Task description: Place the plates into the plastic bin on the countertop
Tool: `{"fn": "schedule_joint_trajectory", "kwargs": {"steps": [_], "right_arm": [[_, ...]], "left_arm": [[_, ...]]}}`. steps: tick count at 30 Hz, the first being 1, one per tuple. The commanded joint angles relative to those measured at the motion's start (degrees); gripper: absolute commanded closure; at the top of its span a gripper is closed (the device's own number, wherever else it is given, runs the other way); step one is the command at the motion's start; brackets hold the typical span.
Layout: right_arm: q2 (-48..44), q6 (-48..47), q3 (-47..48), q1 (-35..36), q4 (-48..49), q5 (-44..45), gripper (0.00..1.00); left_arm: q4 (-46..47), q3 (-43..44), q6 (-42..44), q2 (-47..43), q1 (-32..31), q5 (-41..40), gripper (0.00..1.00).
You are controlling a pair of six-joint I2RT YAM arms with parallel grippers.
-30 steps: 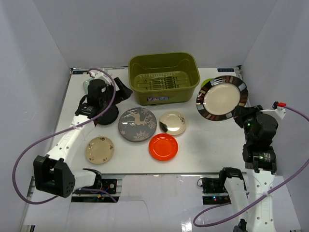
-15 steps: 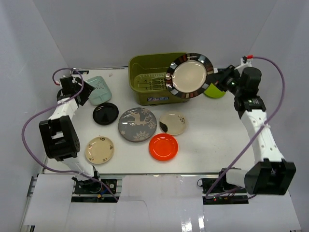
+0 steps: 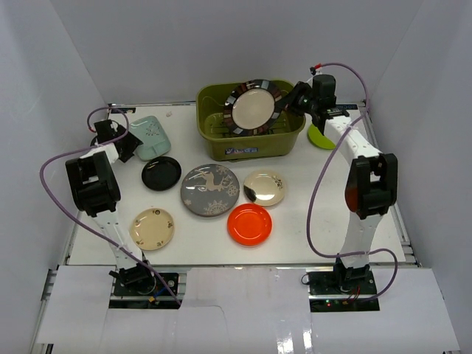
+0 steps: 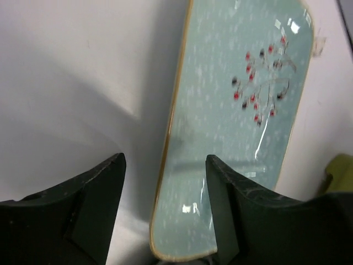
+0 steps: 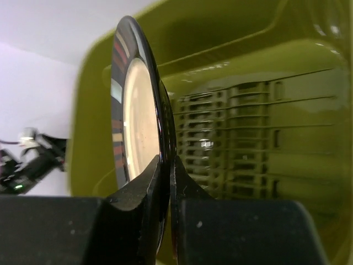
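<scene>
My right gripper (image 3: 285, 104) is shut on the rim of the dark-rimmed silvery plate (image 3: 253, 108) and holds it on edge over the olive-green plastic bin (image 3: 251, 145). In the right wrist view the fingers (image 5: 167, 165) pinch the plate's rim (image 5: 140, 121) above the bin's slatted bottom (image 5: 259, 138). My left gripper (image 3: 124, 144) is open at the pale teal plate (image 3: 150, 134). In the left wrist view the teal plate's (image 4: 237, 127) near rim lies between the open fingers (image 4: 165, 210). The lime green plate (image 3: 319, 137) lies right of the bin.
On the white countertop (image 3: 324, 214) lie the black plate (image 3: 161, 173), grey deer plate (image 3: 210, 190), cream plate with dark patch (image 3: 264, 188), orange-red plate (image 3: 249, 224) and beige plate (image 3: 153, 228). White walls enclose the table.
My right arm has swung the silvery plate from the right side leftward to over the bin. My left arm has moved from the black plate back to the teal plate.
</scene>
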Motion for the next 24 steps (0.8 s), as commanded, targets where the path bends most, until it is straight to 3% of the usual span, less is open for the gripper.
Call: {"fn": "schedule_joint_trajectory", "kwargs": {"steps": [1, 5, 8, 9, 13, 14, 15, 17, 21, 24], "right_arm": [[4.00, -0.20, 6.83, 0.47, 4.58, -1.25, 0.92], [6.83, -1.34, 5.88, 1.26, 3.17, 0.42, 0.92], [6.83, -2.39, 4.04, 1.96, 3.51, 1.47, 0.62], [6.57, -2.83, 3.85, 2.14, 3.43, 1.74, 0.43], [4.38, -4.24, 1.40, 2.58, 2.90, 2.71, 0.18], [3.76, -4.33, 0.87, 2.67, 2.99, 2.62, 0.14], [3.24, -4.59, -0.01, 2.58, 2.90, 2.53, 0.08], [1.30, -5.21, -0.28, 2.58, 2.20, 1.92, 0.03], [-1.95, -7.14, 0.51, 2.58, -0.70, -0.19, 0.10], [-5.46, -9.43, -0.19, 2.84, -2.19, -2.65, 0.10]], "left_arm": [[2.24, 4.28, 2.79, 3.33, 0.61, 2.25, 0.32], [5.92, 4.21, 2.53, 6.06, 1.22, 4.19, 0.43], [9.97, 3.85, 1.21, 7.47, 1.57, 5.25, 0.57], [10.58, 3.77, 0.51, 7.73, 1.57, 5.77, 0.60], [14.89, 1.57, -1.34, 7.30, 1.75, 6.39, 0.82], [15.16, 0.96, -1.69, 6.86, 1.84, 6.30, 0.96], [15.33, 0.69, -2.30, 6.51, 1.84, 6.30, 1.00], [16.21, -0.36, -2.92, 4.15, 2.27, 6.21, 1.00], [18.58, -4.22, -6.17, -3.13, 3.50, 7.09, 1.00], [21.22, -6.51, -10.30, -10.77, 4.03, 9.11, 1.00]]}}
